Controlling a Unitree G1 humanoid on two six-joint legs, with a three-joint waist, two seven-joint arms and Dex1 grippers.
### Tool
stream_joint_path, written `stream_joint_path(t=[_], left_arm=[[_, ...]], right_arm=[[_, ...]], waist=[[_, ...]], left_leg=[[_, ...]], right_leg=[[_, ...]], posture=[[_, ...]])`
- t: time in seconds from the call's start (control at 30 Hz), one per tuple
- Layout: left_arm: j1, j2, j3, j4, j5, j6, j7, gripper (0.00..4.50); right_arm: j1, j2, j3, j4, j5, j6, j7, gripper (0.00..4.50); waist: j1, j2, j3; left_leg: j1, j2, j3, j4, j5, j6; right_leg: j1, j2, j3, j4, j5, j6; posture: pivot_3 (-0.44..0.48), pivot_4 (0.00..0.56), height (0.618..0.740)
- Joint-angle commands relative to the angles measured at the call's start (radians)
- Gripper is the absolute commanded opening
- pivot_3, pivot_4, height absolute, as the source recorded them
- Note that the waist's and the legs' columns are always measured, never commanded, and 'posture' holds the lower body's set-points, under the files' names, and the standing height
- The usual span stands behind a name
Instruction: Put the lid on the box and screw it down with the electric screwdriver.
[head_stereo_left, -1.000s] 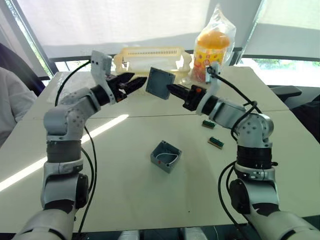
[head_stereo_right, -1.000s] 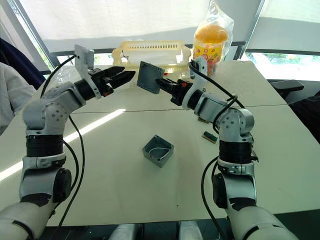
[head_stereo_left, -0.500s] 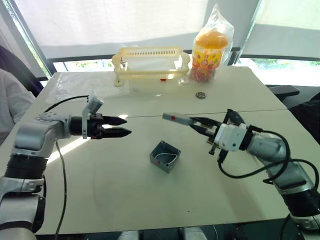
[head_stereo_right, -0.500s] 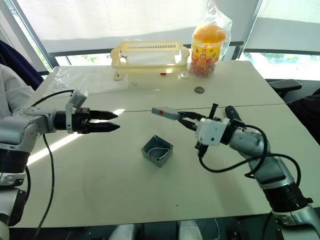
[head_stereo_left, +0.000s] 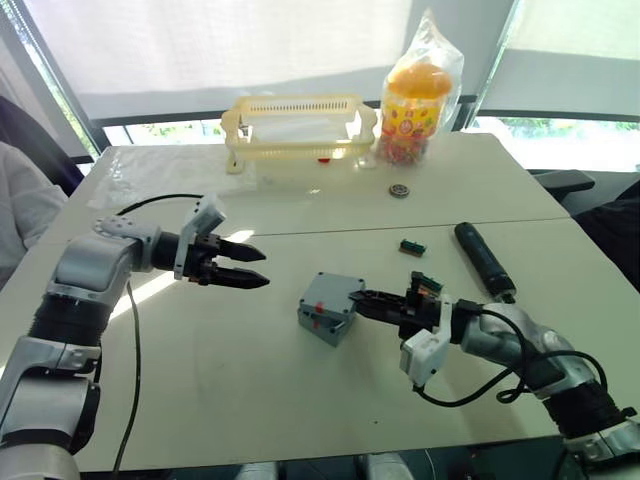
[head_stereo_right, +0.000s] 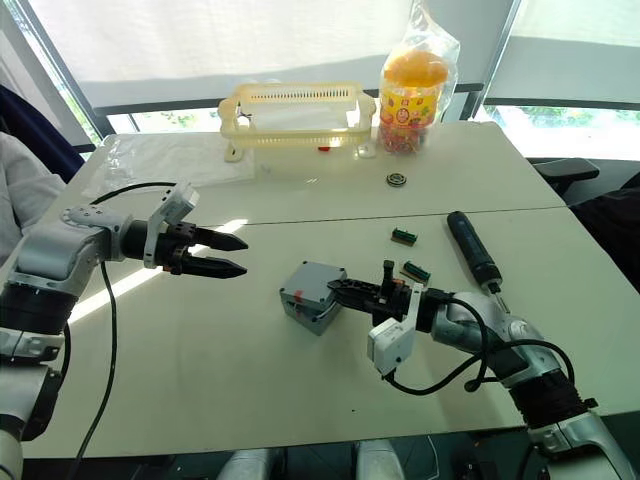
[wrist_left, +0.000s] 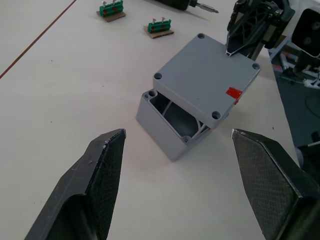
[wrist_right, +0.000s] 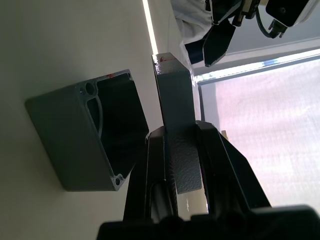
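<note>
Our right gripper (head_stereo_right: 340, 286) has just lowered the lid (wrist_left: 205, 75), pinched in its jaws, onto the box (wrist_left: 172, 122) mid-table, askew and not seated, while our left gripper (head_stereo_left: 255, 268) waits nearby, jaws wide.

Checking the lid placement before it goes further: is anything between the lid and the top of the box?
Nothing visible. The right claw holds the lid tilted over the box, one edge lifted so the box's open inside shows beneath. The left claw hangs open, off to the side.
</note>
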Motion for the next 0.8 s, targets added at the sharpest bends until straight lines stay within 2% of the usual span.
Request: stream_joint_path(t=[0.03, 0.3, 0.8], left_arm=[[-0.032, -0.003, 0.014, -0.030, 0.005, -0.015, -0.003, 3.46], [-0.038, -0.046, 0.009, -0.059, 0.016, -0.020, 0.022, 3.46], [-0.056, -0.094, 0.000, -0.023, 0.050, -0.053, 0.023, 3.46]], right_arm=[[-0.026, 0.025, 0.010, 0.007, -0.039, 0.023, -0.039, 0.13], [-0.001, 0.049, 0.023, -0.008, -0.113, 0.101, -0.090, 0.13], [0.060, 0.047, 0.009, -0.090, -0.123, 0.147, -0.150, 0.13]], waist=[[0.000, 0.000, 0.000], [0.002, 0.000, 0.000], [0.001, 0.000, 0.000]], left_leg=[[0.001, 0.000, 0.000, 0.000, 0.000, 0.000], [0.003, 0.000, 0.000, 0.000, 0.000, 0.000], [0.004, 0.000, -0.001, 0.000, 0.000, 0.000]], right_leg=[[0.001, 0.000, 0.000, 0.000, 0.000, 0.000], [0.004, 0.000, 0.000, -0.001, 0.000, 0.000], [0.005, 0.000, 0.000, -0.001, 0.000, 0.000]], posture=[[0.000, 0.150, 0.740], [0.000, 0.150, 0.740], [0.000, 0.150, 0.740]])
